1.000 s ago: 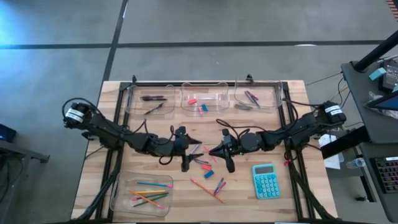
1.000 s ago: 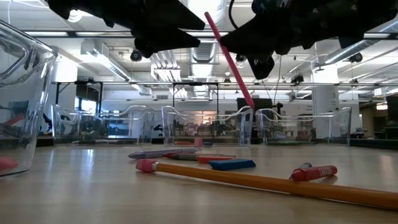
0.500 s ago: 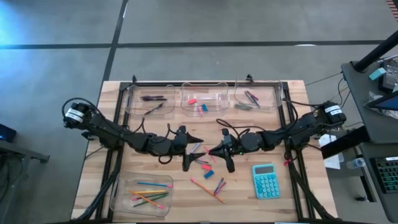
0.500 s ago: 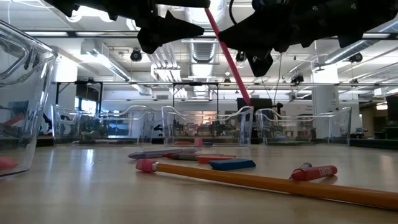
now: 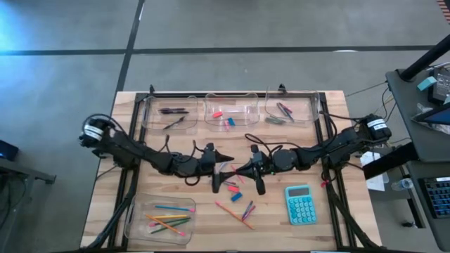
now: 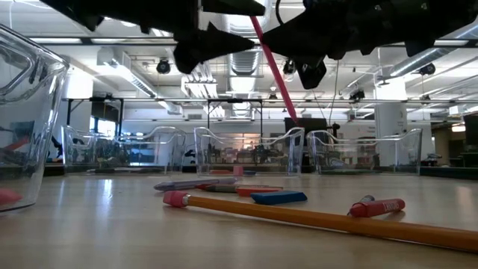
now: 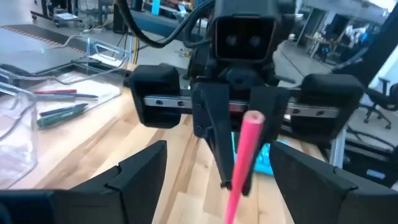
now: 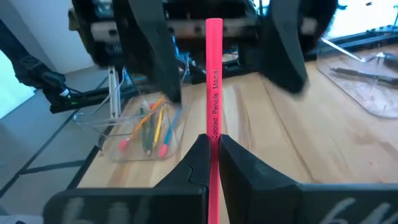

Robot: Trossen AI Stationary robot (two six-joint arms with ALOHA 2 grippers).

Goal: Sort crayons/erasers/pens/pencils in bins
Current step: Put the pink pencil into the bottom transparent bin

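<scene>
My right gripper [image 8: 214,148] is shut on a pink pencil [image 8: 214,81] and holds it above the table's middle. The pencil also shows in the low view [image 6: 272,67]. My left gripper [image 7: 221,186] faces it from the table's left and is open. Its two fingers stand on either side of the pencil's free end [image 7: 252,118] without touching it. Loose crayons, erasers and pencils [image 5: 233,188] lie on the wood below. Three clear bins [image 5: 230,111] line the far edge. A fourth bin [image 5: 160,219] at the near left holds several pencils. My right gripper pinches the pink pencil's shaft [image 8: 214,134] between its two fingertips, partway along its length. The fingers come level from the table's right, and the pencil runs steeply across them rather than along. It is lifted clear and tilted, with its free end [image 6: 254,19] higher and toward my left gripper.
A teal calculator [image 5: 301,204] lies at the near right. An orange pencil [image 6: 314,217] and a red crayon [image 6: 377,206] lie near the front edge. Black frame rails run along the table's left and right sides. Bare wood shows between the far bins and the arms.
My left gripper has moved toward the table's right, closer to the pink pencil's raised end, and has rolled a little. It has stayed open. My right gripper has kept the pencil still in the air.
</scene>
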